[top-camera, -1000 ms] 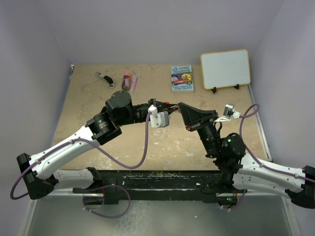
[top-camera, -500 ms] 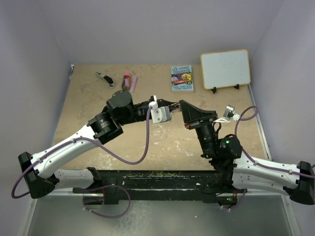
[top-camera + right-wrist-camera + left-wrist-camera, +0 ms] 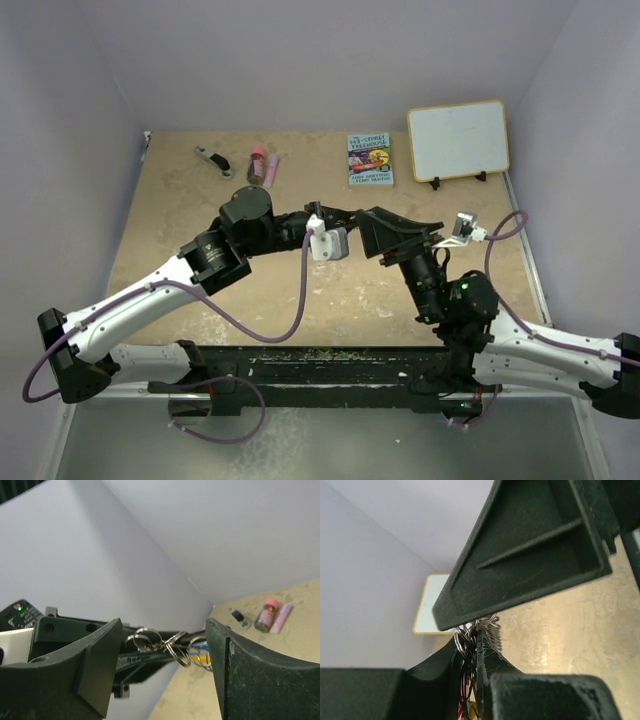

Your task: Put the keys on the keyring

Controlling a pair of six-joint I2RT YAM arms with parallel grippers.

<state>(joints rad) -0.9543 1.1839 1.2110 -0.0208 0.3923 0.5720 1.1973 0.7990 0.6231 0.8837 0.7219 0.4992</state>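
Right gripper (image 3: 164,625): released, jaws wide, straddling the rings without touching them.
Left gripper (image 3: 472,647): clenched on keyring (image 3: 489,629), held in the air over mid-table (image 3: 180,200).
Keys: heads not clear (only small split rings (image 3: 142,639) dangling show).
Handling: likely light, stiff, slippery metal that swings loose. Best pinched flat across one ring, close to the left fingers.
Far edge: book (image 3: 370,160), whiteboard (image 3: 458,140).

The left tool (image 3: 341,213) and right tool (image 3: 366,227) meet tip to tip above the table (image 3: 180,200), book (image 3: 370,160) beyond
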